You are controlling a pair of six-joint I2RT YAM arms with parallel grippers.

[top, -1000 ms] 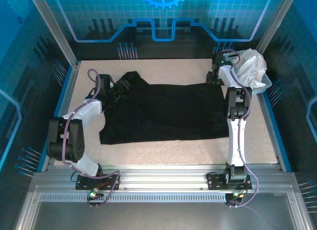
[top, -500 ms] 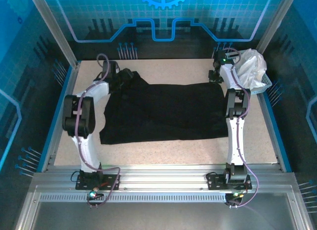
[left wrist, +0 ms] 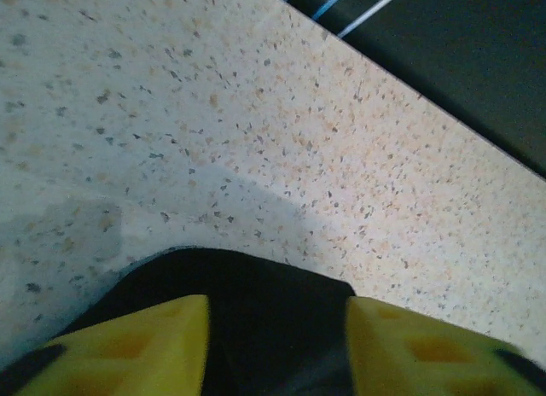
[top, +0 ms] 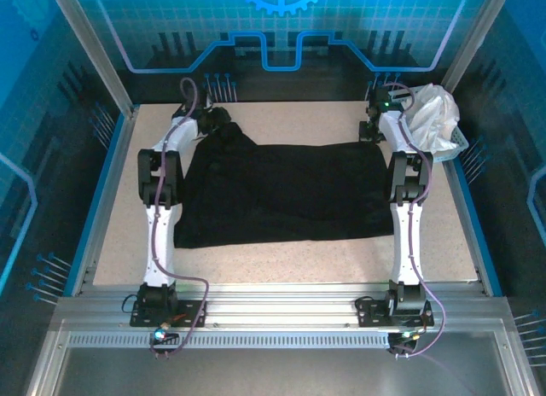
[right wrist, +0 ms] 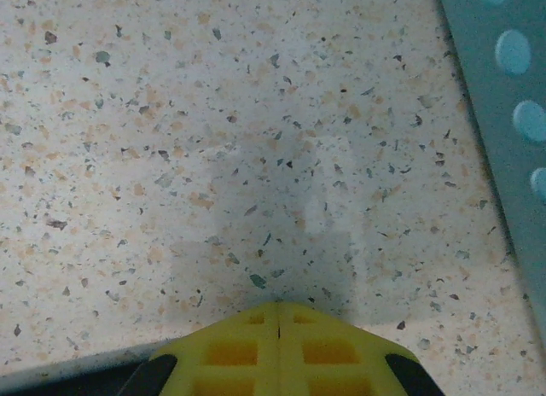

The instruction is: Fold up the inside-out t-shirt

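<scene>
We've got the large black cotton t-shirt [top: 281,191] flat on the speckled table [top: 324,259], long axis left-to-right | left end effector [left wrist: 277,328] spread astride its far-left cloth | right end effector [right wrist: 279,315] pressed together at far-right corner

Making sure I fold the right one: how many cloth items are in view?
2. The black t-shirt lies spread across the table; a white cloth sits bunched in the far-right basket. More may hide beneath it.
</scene>
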